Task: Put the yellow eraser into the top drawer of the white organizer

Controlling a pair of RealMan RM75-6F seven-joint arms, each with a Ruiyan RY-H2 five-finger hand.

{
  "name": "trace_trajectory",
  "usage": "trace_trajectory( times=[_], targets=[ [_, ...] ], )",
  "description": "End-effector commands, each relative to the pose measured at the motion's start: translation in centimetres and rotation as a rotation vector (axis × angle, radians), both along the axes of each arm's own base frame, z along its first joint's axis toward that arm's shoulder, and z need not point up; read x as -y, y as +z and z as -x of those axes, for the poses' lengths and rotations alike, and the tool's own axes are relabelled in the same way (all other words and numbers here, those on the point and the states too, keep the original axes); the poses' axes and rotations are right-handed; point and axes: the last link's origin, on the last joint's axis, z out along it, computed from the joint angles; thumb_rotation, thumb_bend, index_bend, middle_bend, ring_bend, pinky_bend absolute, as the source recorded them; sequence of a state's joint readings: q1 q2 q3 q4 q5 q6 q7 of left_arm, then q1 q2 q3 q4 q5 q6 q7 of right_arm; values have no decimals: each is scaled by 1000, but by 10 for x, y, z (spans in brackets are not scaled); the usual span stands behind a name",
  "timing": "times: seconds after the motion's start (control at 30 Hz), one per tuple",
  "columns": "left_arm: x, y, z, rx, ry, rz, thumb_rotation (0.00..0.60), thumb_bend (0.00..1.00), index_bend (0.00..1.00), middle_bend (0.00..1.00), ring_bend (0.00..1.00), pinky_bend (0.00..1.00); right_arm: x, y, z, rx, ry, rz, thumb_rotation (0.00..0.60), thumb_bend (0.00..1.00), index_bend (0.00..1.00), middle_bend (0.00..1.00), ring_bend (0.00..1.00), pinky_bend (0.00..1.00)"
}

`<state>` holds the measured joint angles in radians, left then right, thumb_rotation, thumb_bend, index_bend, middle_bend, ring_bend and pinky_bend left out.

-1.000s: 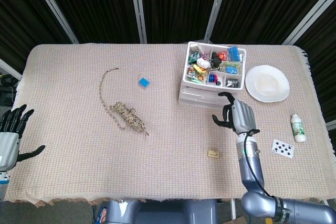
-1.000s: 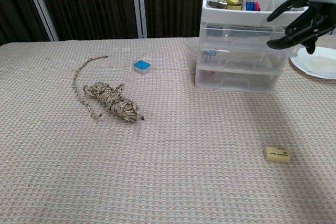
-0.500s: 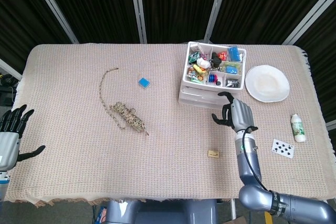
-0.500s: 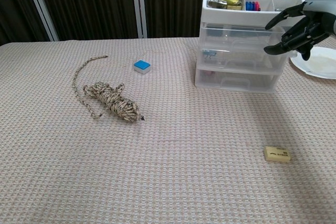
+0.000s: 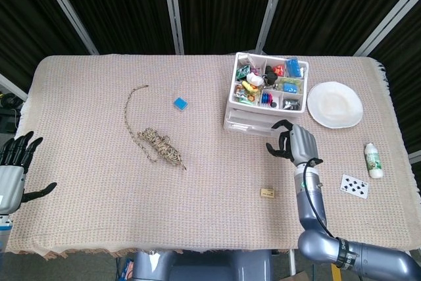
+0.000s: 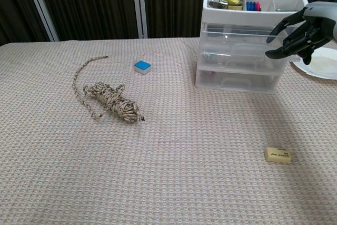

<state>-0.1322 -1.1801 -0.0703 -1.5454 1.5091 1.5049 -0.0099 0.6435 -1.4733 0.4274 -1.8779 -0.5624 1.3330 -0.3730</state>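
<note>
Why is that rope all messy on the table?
The rope lies in a loose tangle on the cloth, one end trailing away toward the back. Nothing else looks spilled or broken; the eraser simply lies flat by itself.

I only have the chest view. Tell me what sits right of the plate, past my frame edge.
Observer: In the head view, a small white bottle lies right of and nearer than the plate.
Operator: Report anything else there.
Observer: A playing card lies face up, just nearer than the bottle.
Operator: Locate the left hand.
Observer: The left hand hangs off the table's left edge, fingers spread, holding nothing.
Operator: Confirm the eraser against the right hand.
Observer: The yellow eraser lies left of the right forearm, nearer than the right hand, untouched.
</note>
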Motion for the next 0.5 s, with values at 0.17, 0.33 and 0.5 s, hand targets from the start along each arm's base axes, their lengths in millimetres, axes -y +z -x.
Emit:
trace_trajectory(
  times=[0.17, 0.33, 0.5],
  targets=[
    [0, 0, 0, 0, -1, 1, 600, 1, 90, 0, 0, 0, -11, 0, -4, 15, 21, -1, 600, 200, 419, 795, 758, 684],
    [0, 0, 0, 0, -1, 0, 600, 0, 90, 0, 0, 0, -22, 2, -5, 37, 34, 1, 600, 201, 419, 795, 759, 684],
    [0, 0, 0, 1, -3, 0, 600, 1, 90, 0, 0, 0, -30, 3, -4, 46, 33, -1, 600, 201, 419, 795, 759, 684]
  ],
)
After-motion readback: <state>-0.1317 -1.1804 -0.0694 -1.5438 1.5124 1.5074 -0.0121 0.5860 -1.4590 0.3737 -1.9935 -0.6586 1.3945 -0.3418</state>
